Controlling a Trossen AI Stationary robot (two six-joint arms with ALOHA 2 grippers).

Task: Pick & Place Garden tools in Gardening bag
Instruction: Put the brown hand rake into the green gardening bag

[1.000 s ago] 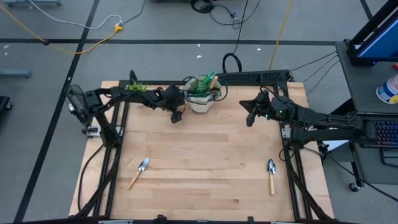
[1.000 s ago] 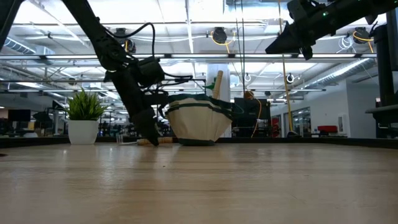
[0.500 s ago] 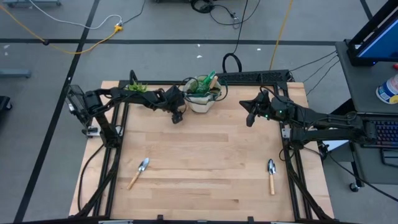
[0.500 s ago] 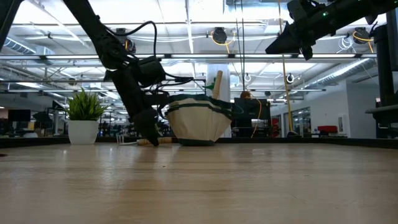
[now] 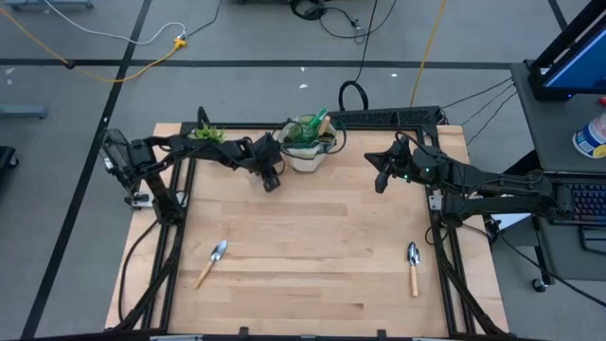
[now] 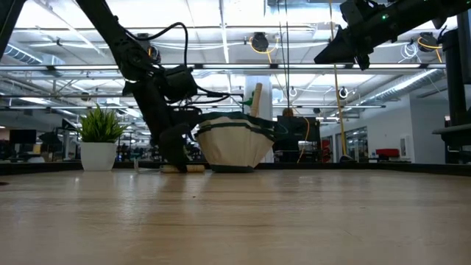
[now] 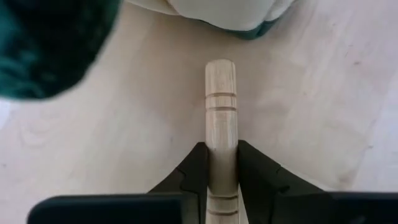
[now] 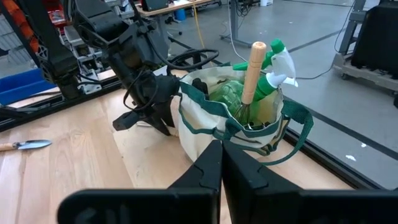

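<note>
left hand: clamped on wooden tool handle lying on counter beside bag
right hand: closed empty, raised

The light comes from long lamps on the ceiling, and they shine bright white in the low view. The arms look almost black against them. From above, the wooden table is lit evenly, with only soft, faint shadows. In the left wrist view a dark green blob is very blurry because it is so close, while the wooden handle looks sharp
</note>
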